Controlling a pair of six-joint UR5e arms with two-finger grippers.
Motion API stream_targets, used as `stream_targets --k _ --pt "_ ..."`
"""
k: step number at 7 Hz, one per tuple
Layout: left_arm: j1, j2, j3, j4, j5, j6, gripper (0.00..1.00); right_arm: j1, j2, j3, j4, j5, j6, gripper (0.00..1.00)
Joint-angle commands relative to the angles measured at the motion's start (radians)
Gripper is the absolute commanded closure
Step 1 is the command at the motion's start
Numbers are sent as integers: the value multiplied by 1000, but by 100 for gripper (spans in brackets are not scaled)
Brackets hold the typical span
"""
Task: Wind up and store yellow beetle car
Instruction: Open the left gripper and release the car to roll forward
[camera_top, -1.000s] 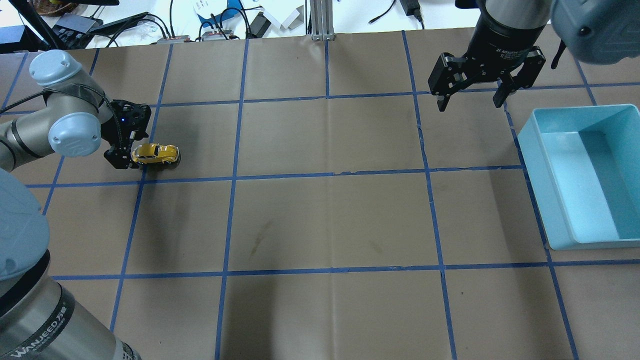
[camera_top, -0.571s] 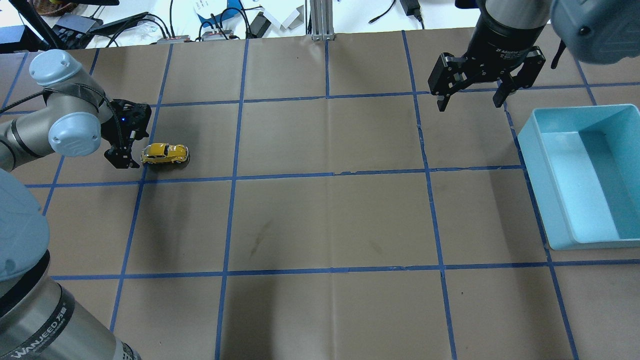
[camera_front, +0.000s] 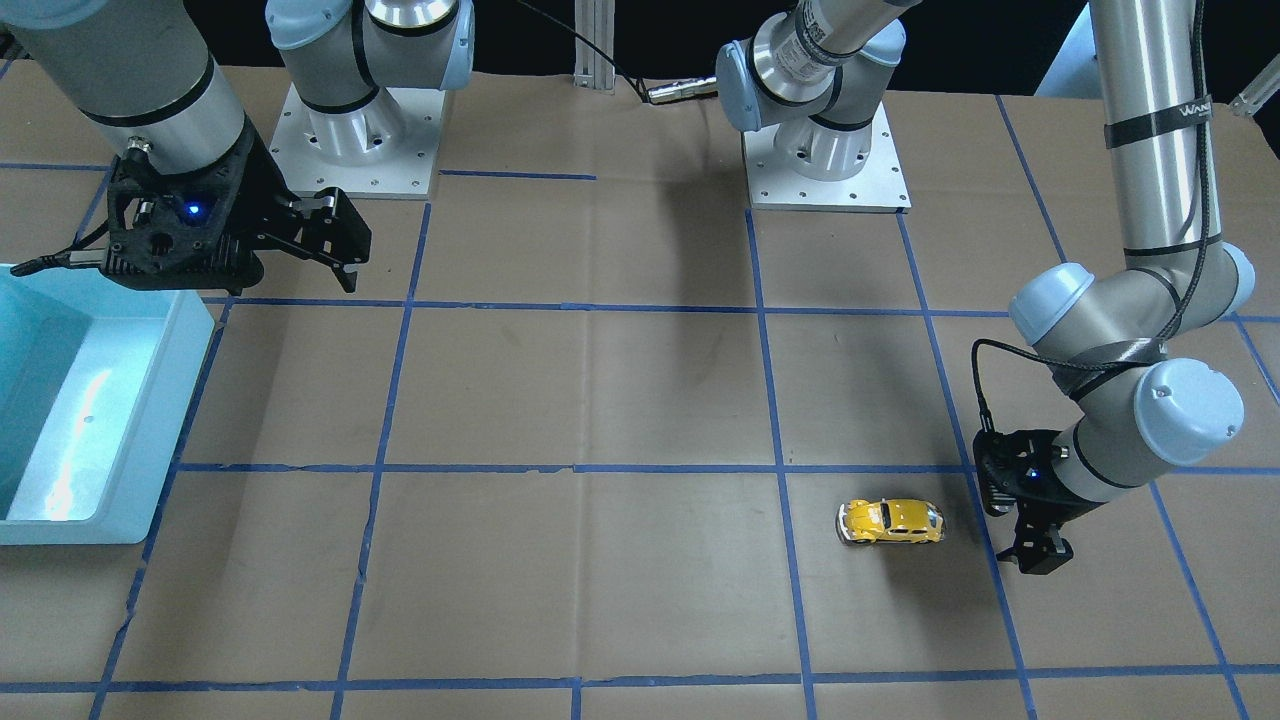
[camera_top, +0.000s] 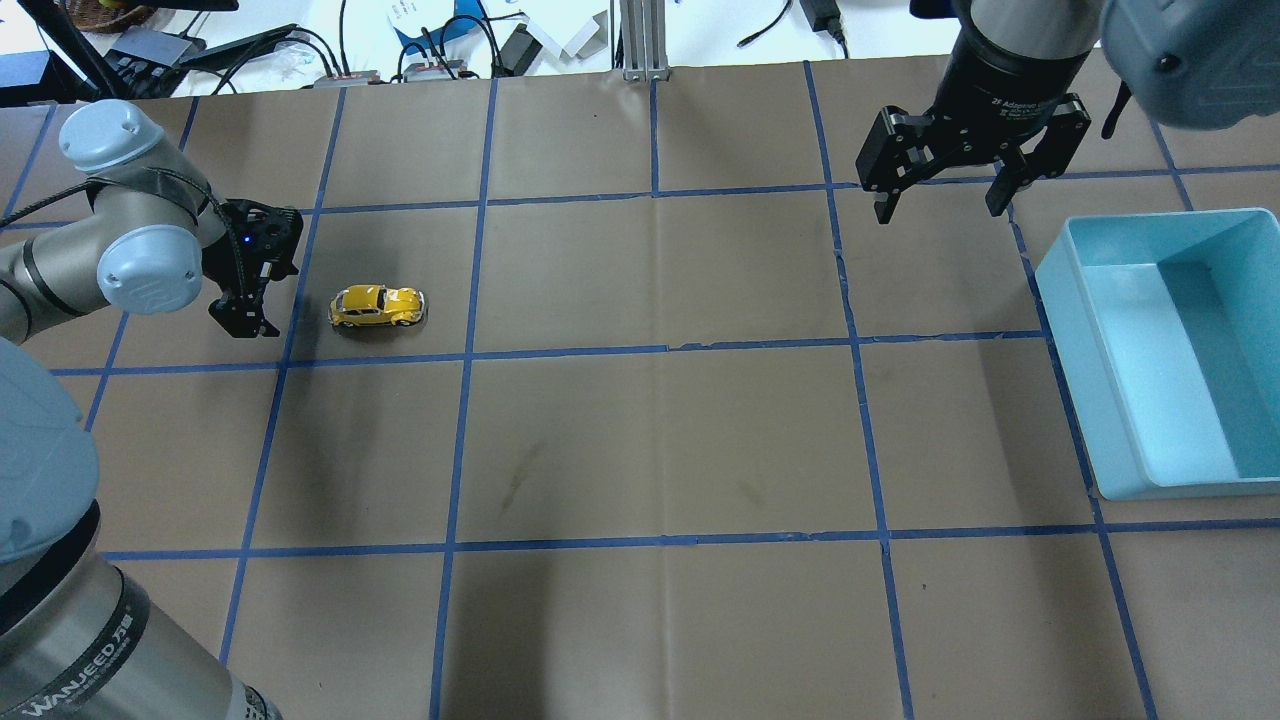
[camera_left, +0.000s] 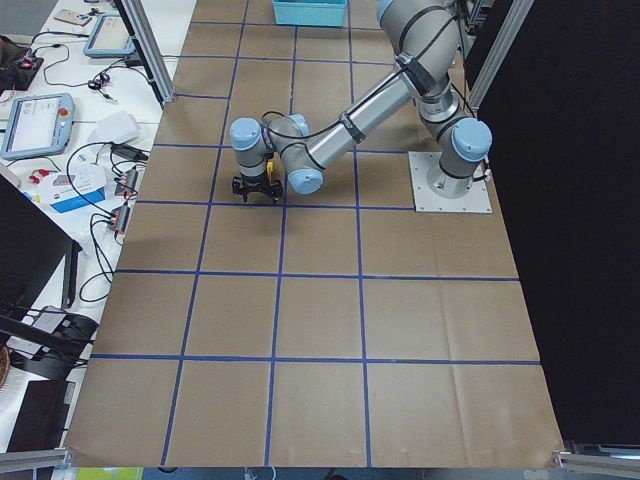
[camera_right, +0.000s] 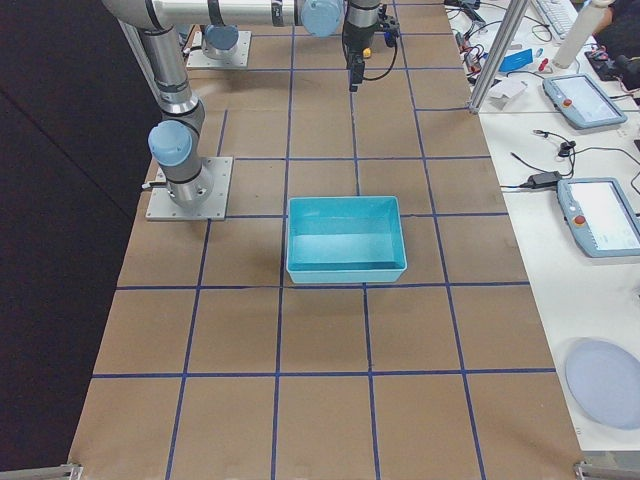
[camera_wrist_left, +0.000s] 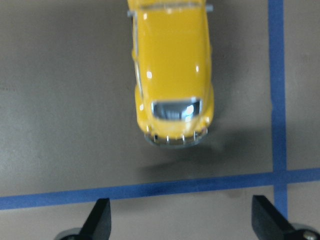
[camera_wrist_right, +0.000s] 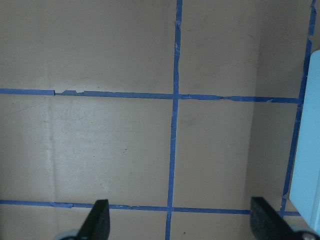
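- Brown paper-covered table with a blue tape grid (camera_top: 660, 440): holds everything, only one task item on it.
- Light blue rectangular plastic bin (camera_top: 1100, 360): nothing in it, so storing is not done.
- Right gripper (camera_top: 940, 205): hovers above the table just beside the bin's corner, on the side facing the car. Fingers spread apart, nothing between them. Its wrist view shows only tape lines and the bin's edge.
- Left gripper (camera_top: 240, 318): at the table end opposite the bin, further from the bin than the car is. Low over the paper, fingers apart, holding nothing.
- Small glossy yellow beetle toy car (camera_top: 378, 305): on its wheels on the table, well apart from the bin, between the left gripper and the bin. Near the left gripper but clear of its fingers. In the left wrist view one bumper and window end faces the gripper, the other end points toward the bin.
- Progress, judged: car is free, not gripped. It looks a little soft in the wrist view, so possibly rolling after a pull-back; cannot tell for sure if the wind-up is done.
- Left to do: get the car to the bin side, grasp it, most likely with the right gripper, and drop it in the bin.
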Motion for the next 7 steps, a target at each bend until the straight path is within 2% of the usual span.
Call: stream_targets --k 1,7 --pt "0 0 2 0 0 0 0 0 0 -1 0 0 0 0" --pt "0 11 3 -3 2 -3 0 0 0 -1 0 0 0 0"
